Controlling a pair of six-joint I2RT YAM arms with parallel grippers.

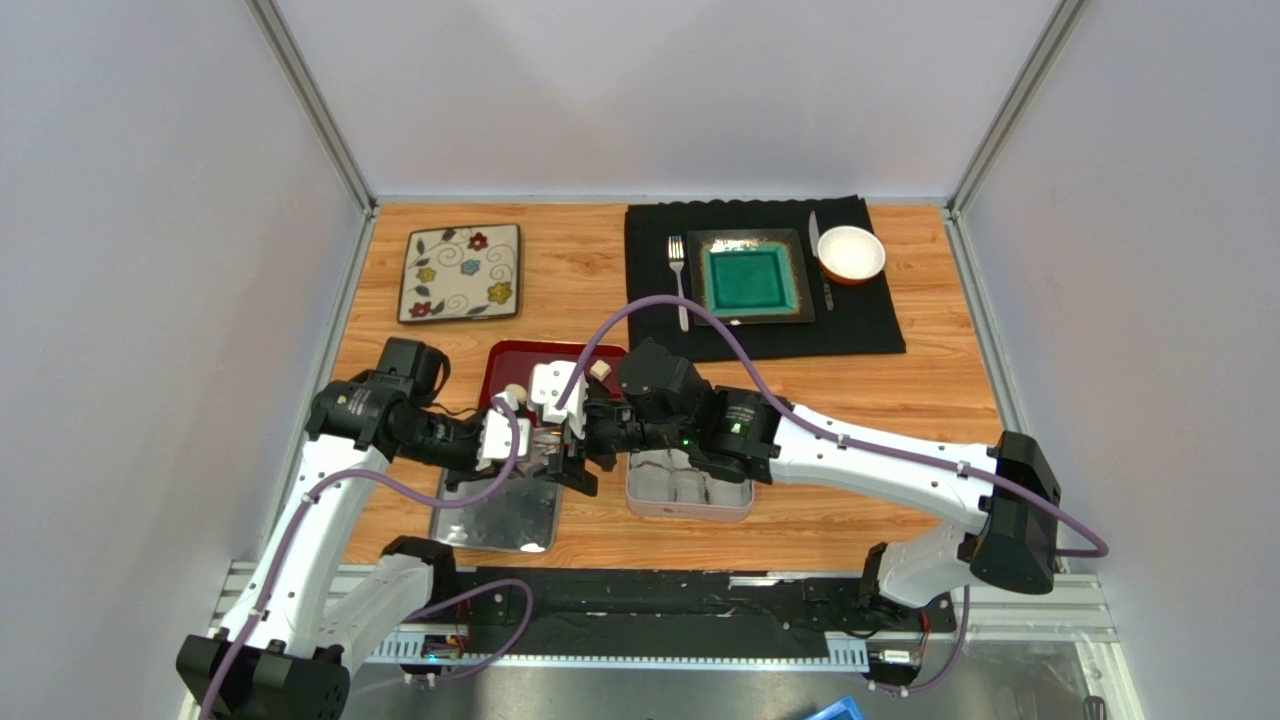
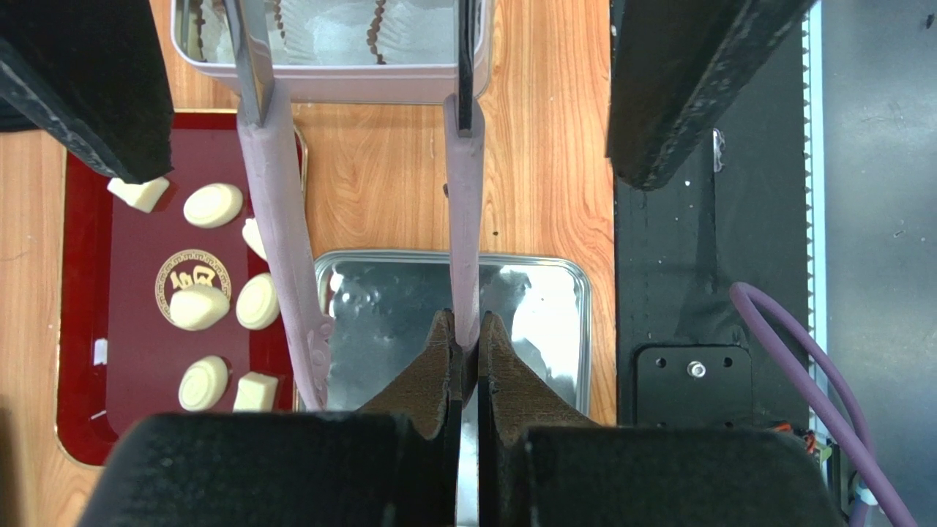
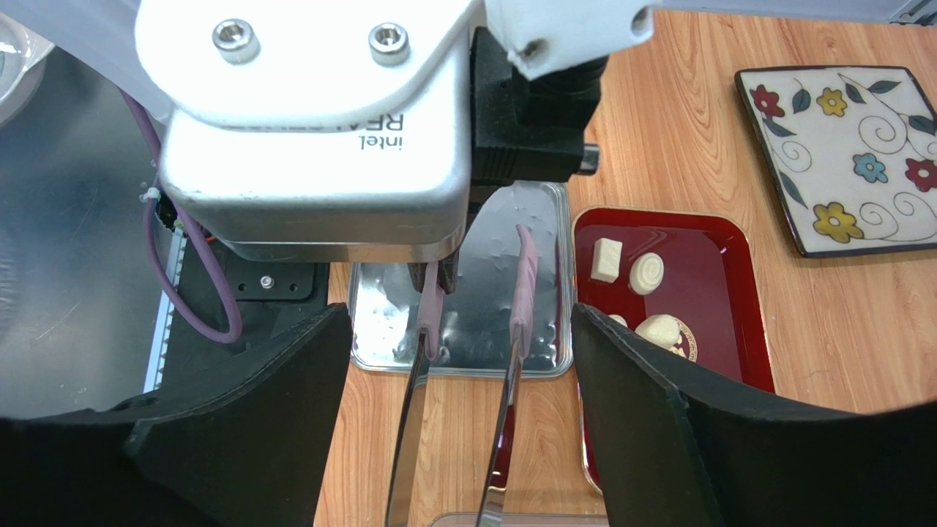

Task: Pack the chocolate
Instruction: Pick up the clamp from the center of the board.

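Several cream chocolate pieces (image 2: 212,204) lie on the red tray (image 2: 83,275); in the right wrist view the chocolates (image 3: 647,272) show on the tray (image 3: 731,329) too. My left gripper (image 2: 467,335) is shut on one lavender-handled arm of metal tongs (image 2: 464,209), above the silver lid (image 2: 385,318). The tongs' other arm (image 2: 280,220) stands free. My right gripper (image 3: 460,329) is open and straddles both arms of the tongs (image 3: 517,307) without touching them. The tongs point toward the open tin (image 2: 330,82) lined with white paper cups.
The tin (image 1: 688,492) sits near the front edge, the silver lid (image 1: 496,513) to its left. A flowered plate (image 1: 461,273) lies at the back left. A black mat (image 1: 879,323) holds a teal plate (image 1: 759,278), a fork (image 1: 679,278) and a white bowl (image 1: 851,252).
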